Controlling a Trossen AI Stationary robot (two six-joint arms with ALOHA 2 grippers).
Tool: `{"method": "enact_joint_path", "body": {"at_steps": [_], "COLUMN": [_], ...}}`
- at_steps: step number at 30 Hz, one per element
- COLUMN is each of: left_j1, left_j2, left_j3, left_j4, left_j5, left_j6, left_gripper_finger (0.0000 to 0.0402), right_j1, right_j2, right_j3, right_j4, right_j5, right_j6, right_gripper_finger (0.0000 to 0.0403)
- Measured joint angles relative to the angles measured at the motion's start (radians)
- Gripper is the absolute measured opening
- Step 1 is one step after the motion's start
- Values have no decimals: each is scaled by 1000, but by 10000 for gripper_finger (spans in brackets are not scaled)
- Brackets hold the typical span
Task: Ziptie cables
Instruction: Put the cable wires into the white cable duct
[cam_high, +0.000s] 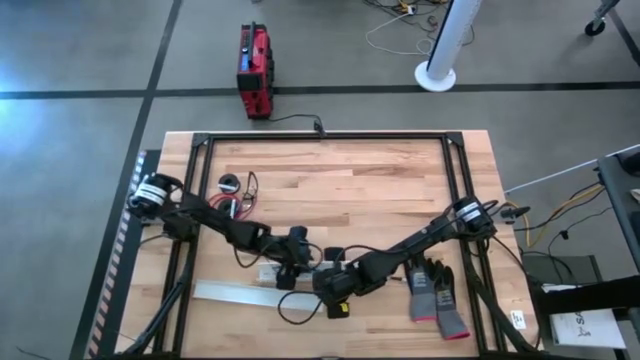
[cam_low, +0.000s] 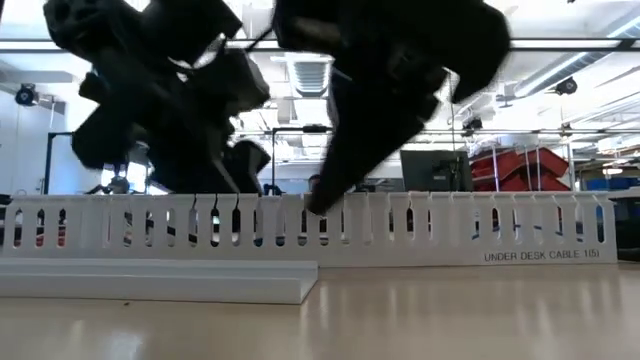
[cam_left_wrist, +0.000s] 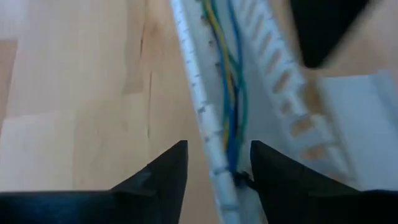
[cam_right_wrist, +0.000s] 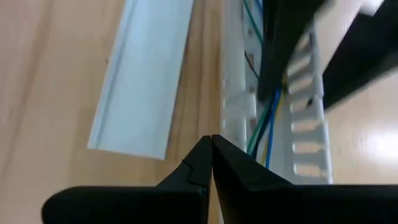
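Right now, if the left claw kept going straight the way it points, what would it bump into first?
Probably the white slotted cable tray: its wall lies just ahead between the open left claw fingers, with coloured wires beside it. Depth is hard to judge.

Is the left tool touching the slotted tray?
Cannot tell. The left wrist view shows the open left tool straddling the tray's wall, contact unclear.

Pale wood-plank bench, white slotted strip printed with grey lettering, yellow, green and blue wires inside it, red box on grey floor, grey-and-red gloves, black cables.
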Motion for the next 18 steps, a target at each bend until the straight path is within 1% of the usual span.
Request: {"method": "enact_joint_path", "body": {"at_steps": [3,6,11,14,18], "left_j1": [3,3,5,6,9], "left_j2": [40,66,81,81,81], "left_j3": [13,24,28,28,26], "left_j4": [-2,3,2,-2,-6], "left_j5": [-9,-8,-11,-14,-18], "left_j6": [-22,-36,-44,-44,-37], "left_gripper_finger": [133,108,65,45,35], "right_j1": [-2,-7,-22,-22,-32], "right_j2": [7,10,10,10,9], "right_j3": [0,-2,-2,5,12], "right_j4": [55,51,60,59,54], "right_j5": [24,75,57,45,53], "right_j6": [-19,0,25,8,7], "right_gripper_finger": [0,0,4,24,71]}}
